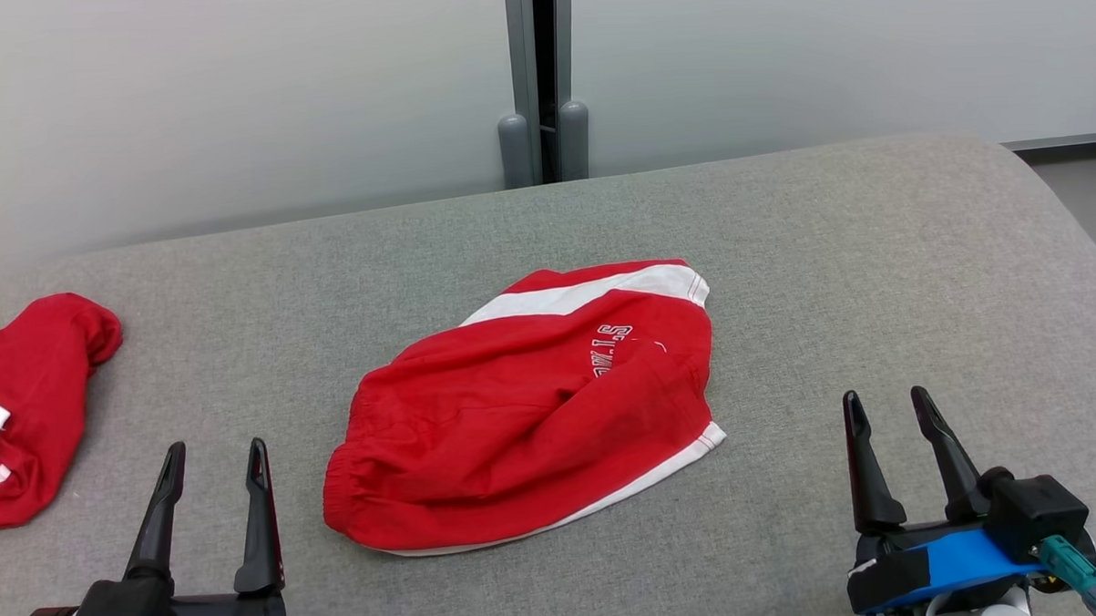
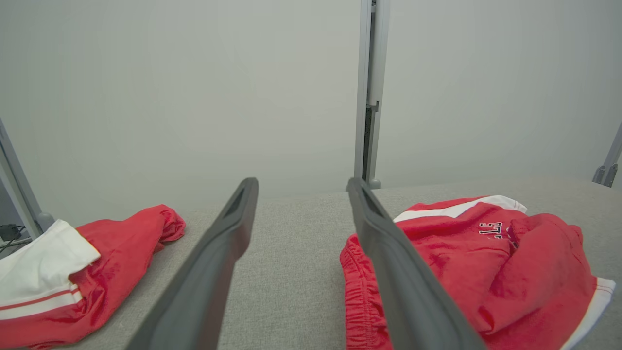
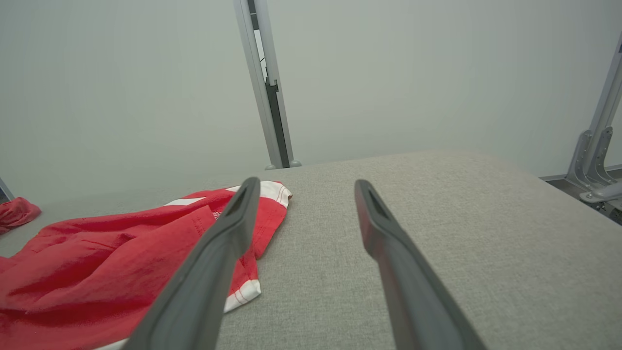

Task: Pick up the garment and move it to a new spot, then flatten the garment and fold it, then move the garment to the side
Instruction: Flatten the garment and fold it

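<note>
The garment (image 1: 533, 404) is a pair of red shorts with white stripes, lying rumpled and folded over at the middle of the grey padded table (image 1: 875, 269). It also appears at the right of the left wrist view (image 2: 486, 272) and at the left of the right wrist view (image 3: 97, 272). My left gripper (image 1: 216, 456) stands open at the lower left, apart from the garment, its fingers (image 2: 214, 262) empty. At the lower right my right gripper (image 1: 887, 406) is open too, well clear of the cloth, with bare table between its fingers (image 3: 388, 243).
A second red and white garment (image 1: 23, 408) lies bunched at the table's left edge, seen also in the left wrist view (image 2: 82, 277). A grey post (image 1: 540, 80) stands behind the table against a pale wall. The table's far right corner is rounded, with the floor beyond it.
</note>
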Motion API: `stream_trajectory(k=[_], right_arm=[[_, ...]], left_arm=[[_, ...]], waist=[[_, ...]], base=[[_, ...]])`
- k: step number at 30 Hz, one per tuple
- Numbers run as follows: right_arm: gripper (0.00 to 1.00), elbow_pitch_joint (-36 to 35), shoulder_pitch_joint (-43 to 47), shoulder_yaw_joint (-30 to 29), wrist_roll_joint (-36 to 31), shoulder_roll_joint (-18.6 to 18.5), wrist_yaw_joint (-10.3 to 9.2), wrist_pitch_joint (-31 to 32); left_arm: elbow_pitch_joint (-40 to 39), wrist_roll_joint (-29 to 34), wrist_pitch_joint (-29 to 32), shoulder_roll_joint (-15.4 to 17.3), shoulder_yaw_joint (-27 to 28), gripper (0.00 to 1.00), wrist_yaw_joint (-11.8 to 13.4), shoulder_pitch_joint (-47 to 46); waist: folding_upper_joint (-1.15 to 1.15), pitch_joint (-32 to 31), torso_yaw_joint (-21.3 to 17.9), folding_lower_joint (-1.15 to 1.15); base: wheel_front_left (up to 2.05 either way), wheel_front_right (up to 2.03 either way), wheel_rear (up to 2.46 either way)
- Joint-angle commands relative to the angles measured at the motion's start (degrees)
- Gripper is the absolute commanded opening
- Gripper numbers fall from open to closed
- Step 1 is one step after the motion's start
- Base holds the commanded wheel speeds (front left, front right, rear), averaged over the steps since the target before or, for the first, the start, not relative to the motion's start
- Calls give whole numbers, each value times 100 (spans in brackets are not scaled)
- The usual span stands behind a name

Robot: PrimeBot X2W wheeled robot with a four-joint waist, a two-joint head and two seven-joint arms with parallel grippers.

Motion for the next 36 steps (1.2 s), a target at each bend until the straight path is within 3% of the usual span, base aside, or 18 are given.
stream_trajectory(k=[1, 11, 19, 36], right_arm=[[100, 9, 81, -25, -52, 1, -2, -3], [100, 95, -5, 125, -102, -22, -2, -3], [100, 438, -665, 825, -221, -265, -2, -3], [100, 3501, -1860, 766, -630, -463, -2, -3]], left_arm=[[2, 52, -17, 7, 22, 100, -1, 77], [166, 108, -17, -11, 12, 100, -64, -74], [215, 74, -17, -27, -169, 100, -106, -261], [331, -210, -17, -35, -667, 100, 19, -679]], waist=[[0, -18, 8, 1], [0, -5, 102, 1], [0, 198, 342, 1], [0, 688, 1005, 1]], base=[[0, 0, 0], [0, 0, 0], [0, 0, 0], [0, 0, 0]])
